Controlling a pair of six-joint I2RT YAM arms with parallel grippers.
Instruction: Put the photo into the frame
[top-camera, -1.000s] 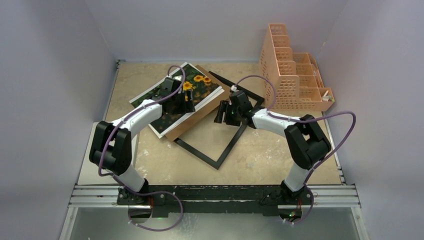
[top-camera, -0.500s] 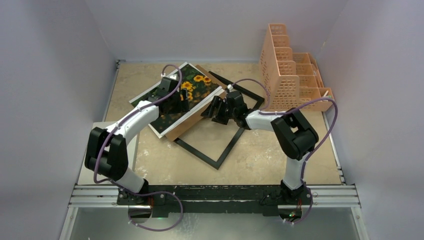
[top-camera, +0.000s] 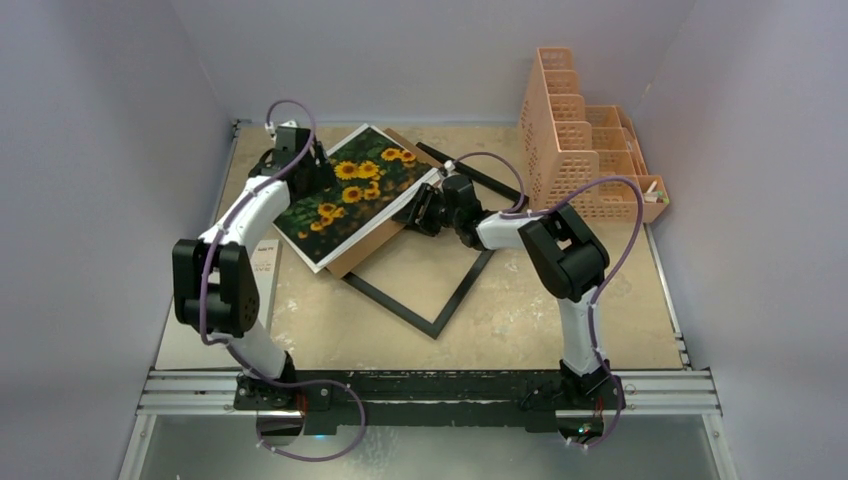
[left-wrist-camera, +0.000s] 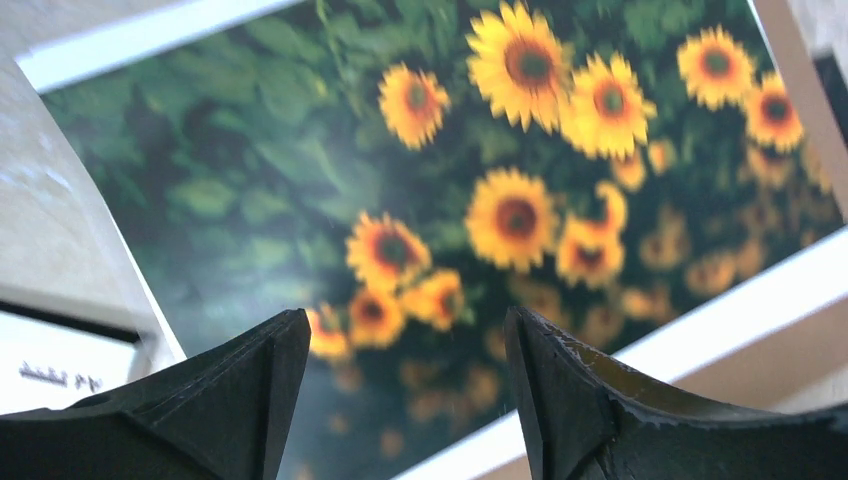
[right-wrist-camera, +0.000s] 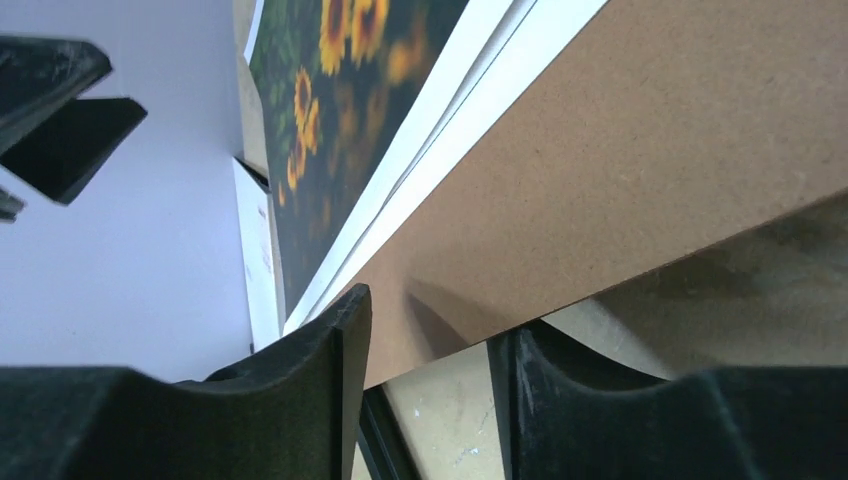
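The photo (top-camera: 350, 195), yellow sunflowers on dark green with a white border, lies on a brown backing board (top-camera: 375, 245) at the back left of the table. The board partly overlaps the black frame (top-camera: 463, 295), which lies flat on the table. My left gripper (top-camera: 305, 165) hovers open over the photo's far-left edge; in its wrist view the fingertips (left-wrist-camera: 290, 330) stand wide apart above the print (left-wrist-camera: 500, 150), holding nothing. My right gripper (top-camera: 412, 212) is at the board's right edge. Its jaws (right-wrist-camera: 425, 330) straddle the board's edge (right-wrist-camera: 650, 150) with a gap showing, closing.
A peach mesh organizer (top-camera: 580, 150) stands at the back right. A white card with print (top-camera: 262, 262) lies by the photo's left side. Grey walls close in on three sides.
The left gripper moved from the photo's middle to its far-left edge, uncovering the sunflowers. The right gripper slid left to the board's edge, its arm folding in.
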